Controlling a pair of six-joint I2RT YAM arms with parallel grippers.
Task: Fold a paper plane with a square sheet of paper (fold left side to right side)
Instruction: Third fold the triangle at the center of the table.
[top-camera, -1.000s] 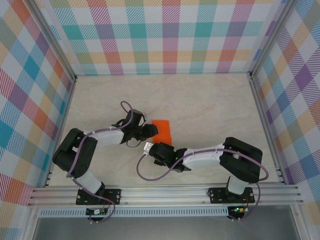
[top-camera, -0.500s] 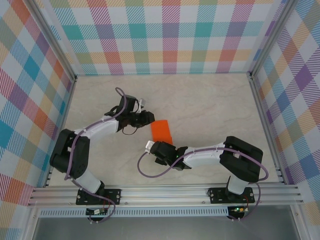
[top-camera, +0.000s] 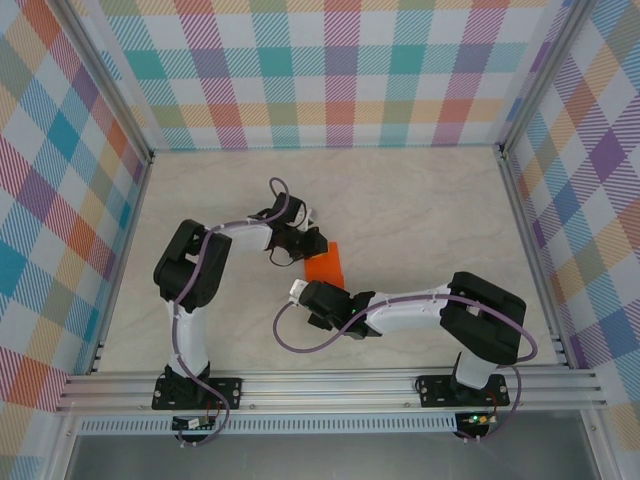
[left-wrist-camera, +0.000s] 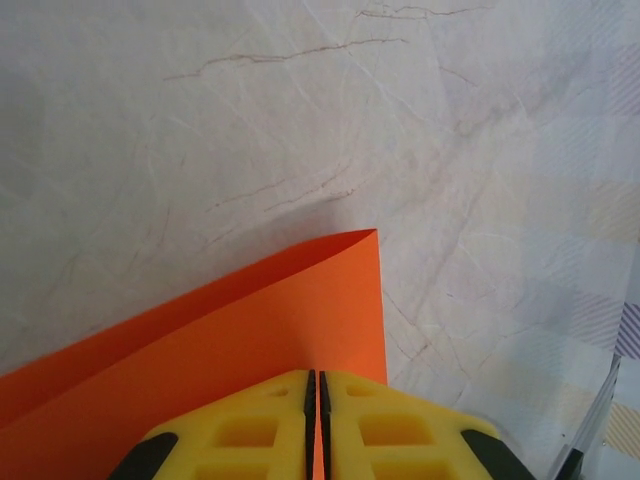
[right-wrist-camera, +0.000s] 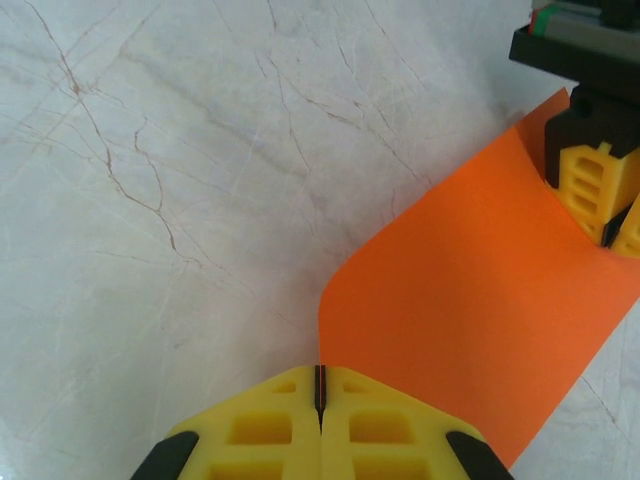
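Right hand (right-wrist-camera: 320, 388) is pinched shut on the near edge of the square sheet of paper (right-wrist-camera: 470, 300), which is held curved above the surface (right-wrist-camera: 150, 200). Beyond it, the left hand is closing at the far edge. Only one finished crease is seen, so most folds are judged undone.
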